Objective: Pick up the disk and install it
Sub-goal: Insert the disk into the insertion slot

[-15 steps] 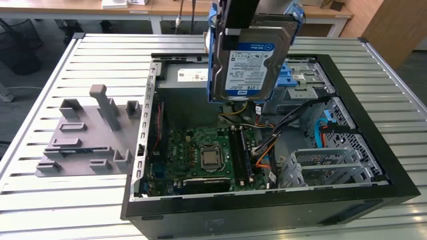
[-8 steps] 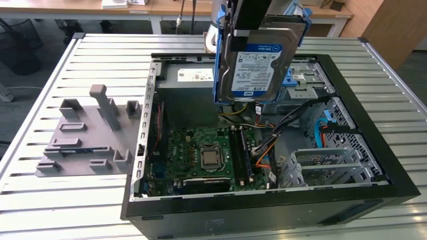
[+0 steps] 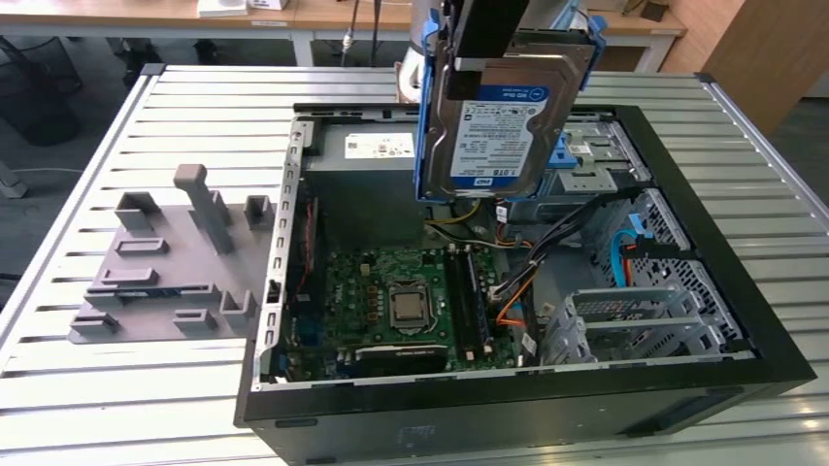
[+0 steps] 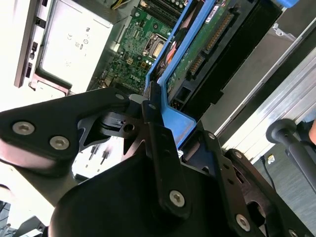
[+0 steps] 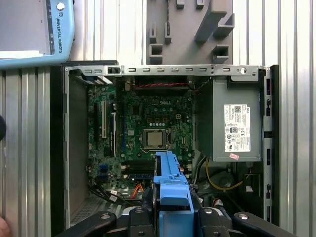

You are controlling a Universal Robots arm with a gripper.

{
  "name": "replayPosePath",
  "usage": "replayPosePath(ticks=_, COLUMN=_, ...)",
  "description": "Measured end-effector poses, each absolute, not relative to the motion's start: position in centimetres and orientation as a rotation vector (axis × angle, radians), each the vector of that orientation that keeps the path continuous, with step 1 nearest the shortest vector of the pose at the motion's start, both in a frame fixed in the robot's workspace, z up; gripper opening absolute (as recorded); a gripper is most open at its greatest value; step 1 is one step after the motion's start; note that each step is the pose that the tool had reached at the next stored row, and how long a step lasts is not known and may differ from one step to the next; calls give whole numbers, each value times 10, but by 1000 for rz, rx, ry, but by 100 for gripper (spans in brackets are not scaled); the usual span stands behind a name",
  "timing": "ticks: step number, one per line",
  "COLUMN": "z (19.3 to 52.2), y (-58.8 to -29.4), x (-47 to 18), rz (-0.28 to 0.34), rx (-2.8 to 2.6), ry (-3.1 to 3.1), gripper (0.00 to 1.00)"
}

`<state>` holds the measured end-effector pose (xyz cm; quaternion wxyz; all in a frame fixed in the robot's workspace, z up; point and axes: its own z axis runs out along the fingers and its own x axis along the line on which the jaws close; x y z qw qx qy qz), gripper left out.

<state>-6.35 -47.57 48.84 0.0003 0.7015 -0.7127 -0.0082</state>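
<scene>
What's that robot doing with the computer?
The robot arm's gripper is clamped on the disk, gripping it by its flat faces. The disk hangs upright over the open computer case, which lies on its side on a metal table. The green motherboard sits below it. The disk is in the air and not yet installed in the case.

Three views downward — motherboard [image 3: 376,283] shared
</scene>
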Motion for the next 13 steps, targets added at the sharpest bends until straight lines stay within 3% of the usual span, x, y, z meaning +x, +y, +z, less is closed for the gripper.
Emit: replayPosePath(ticks=13, z=488, y=-477, x=-64, rz=-46, rx=2216, ry=-2253, gripper=36)
